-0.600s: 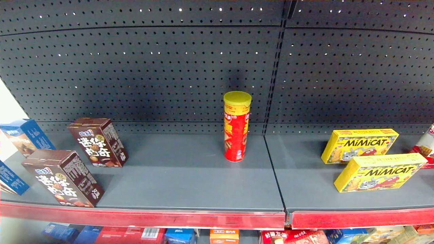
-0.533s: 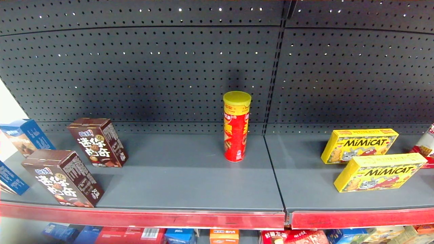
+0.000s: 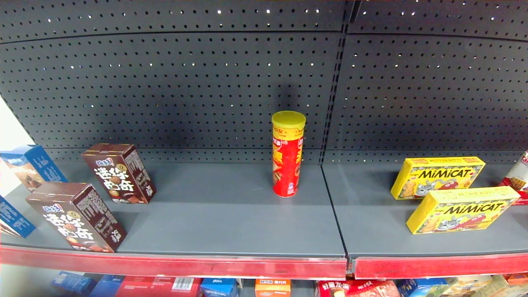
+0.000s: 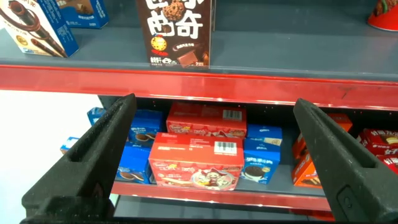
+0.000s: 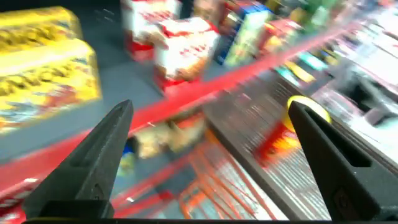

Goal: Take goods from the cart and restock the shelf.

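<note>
While left gripper (image 4: 214, 99) and right gripper (image 5: 209, 104) hang spread-fingered and empty, a yellow-lidded red canister (image 5: 283, 142) sits in the cart (image 5: 211, 180), beyond the right gripper.

Black matte two-finger left gripper (image 4: 214, 168) was spread wide, fingers (image 4: 93, 158) well apart. Black matte right gripper (image 5: 211, 165) was likewise spread wide, fingers (image 5: 336, 162) well apart.

Head view down onto the shelf (image 3: 231, 222); both wrist views lower, close before it.
</note>
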Controlling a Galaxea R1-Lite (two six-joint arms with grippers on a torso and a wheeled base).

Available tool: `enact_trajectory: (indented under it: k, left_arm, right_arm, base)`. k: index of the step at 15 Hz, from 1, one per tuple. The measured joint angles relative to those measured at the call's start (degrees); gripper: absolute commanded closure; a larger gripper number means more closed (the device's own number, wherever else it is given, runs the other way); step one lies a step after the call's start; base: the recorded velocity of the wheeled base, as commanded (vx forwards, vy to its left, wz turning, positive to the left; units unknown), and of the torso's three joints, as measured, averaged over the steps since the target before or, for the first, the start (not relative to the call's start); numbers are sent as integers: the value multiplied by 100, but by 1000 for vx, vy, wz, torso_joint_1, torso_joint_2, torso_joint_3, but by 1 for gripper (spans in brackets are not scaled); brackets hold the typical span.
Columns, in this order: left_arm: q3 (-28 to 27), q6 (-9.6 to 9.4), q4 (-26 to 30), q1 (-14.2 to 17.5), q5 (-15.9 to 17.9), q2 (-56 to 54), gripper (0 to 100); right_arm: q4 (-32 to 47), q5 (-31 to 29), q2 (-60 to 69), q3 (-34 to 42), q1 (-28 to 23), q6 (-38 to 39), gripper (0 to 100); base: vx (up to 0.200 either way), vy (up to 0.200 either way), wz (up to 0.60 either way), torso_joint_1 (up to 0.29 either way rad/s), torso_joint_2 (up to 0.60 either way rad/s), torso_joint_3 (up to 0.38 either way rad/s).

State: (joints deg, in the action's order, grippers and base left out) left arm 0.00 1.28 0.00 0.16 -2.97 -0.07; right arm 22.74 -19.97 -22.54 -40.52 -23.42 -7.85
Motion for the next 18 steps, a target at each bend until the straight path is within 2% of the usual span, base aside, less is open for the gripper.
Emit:
enact_trajectory:
  k: [3, 10, 16, 18]
  left_arm:
    - [0, 2, 0, 0, 0, 0, 0]
    - [0, 2, 0, 0, 0, 0, 0]
    - [0, -2, 0, 0, 0, 0, 0]
    - [0, -5, 0, 0, 2, 0, 0]
  right_arm:
    - [255, 12, 72, -84, -150, -358, 0]
    - [277, 29, 756, 255, -41, -649, 0]
    - [226, -6, 1030, 325, -94, -1246, 0]
    - [230, 0, 1108, 338, -117, -1259, 0]
  base:
    - [0, 0, 0, 0, 0, 0]
    - [0, 0, 0, 0, 0, 0]
    - [0, 0, 0, 0, 0, 0]
    - [0, 0, -600, 5, 2, 5]
